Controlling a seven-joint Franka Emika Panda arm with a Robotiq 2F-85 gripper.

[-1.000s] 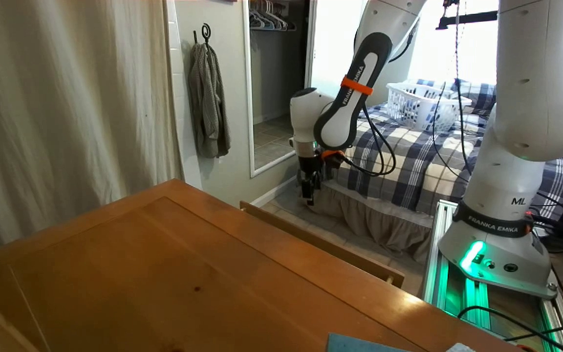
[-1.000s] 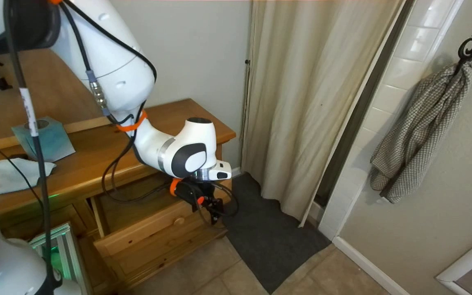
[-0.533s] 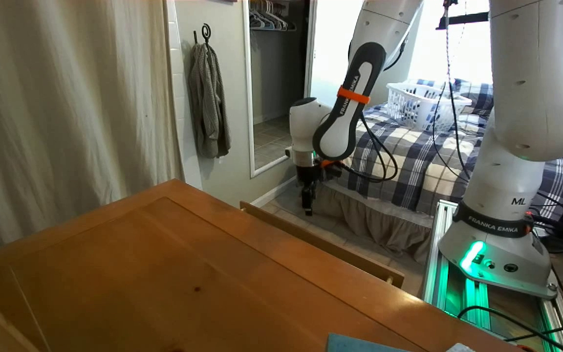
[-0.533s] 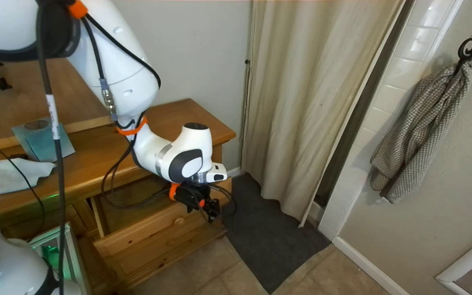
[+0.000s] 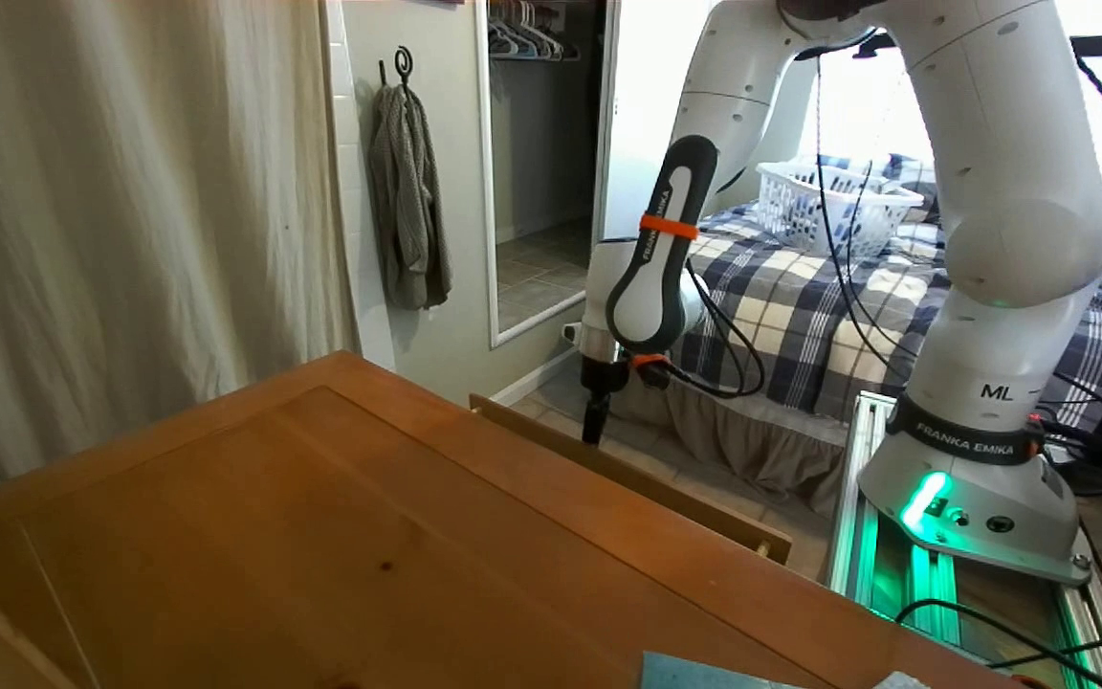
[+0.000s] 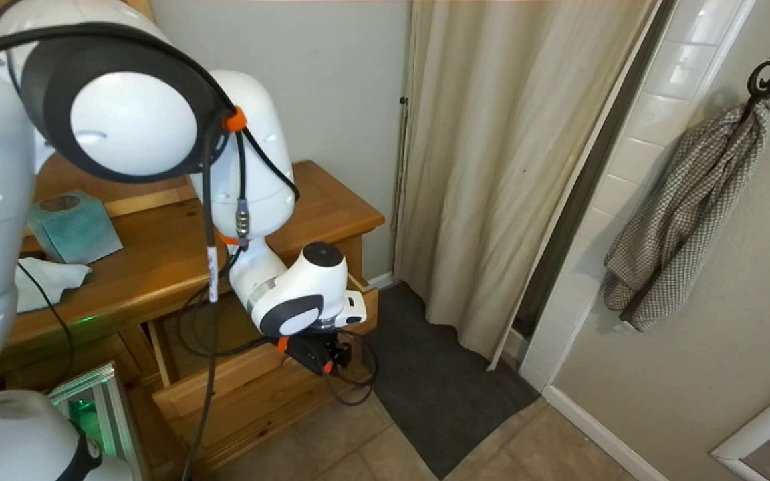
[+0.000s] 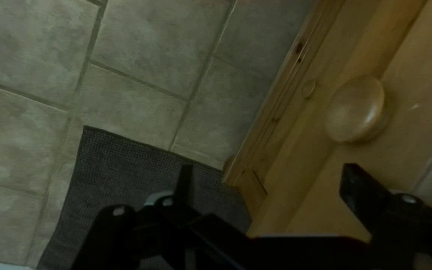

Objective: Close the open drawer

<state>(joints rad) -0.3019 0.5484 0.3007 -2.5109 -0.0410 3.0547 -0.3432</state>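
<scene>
While parted jaws hang outside its front (image 7: pixel 414 90), drawer (image 6: pixel 244 374) juts out.

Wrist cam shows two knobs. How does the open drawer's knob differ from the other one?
Size in view: the drawer knob looks large; the lower knob looks small, likely being farther away.
Place: the drawer knob is on the front of the pulled-out drawer; the lower knob is on the panel beneath.
Both are round and look wooden.
</scene>
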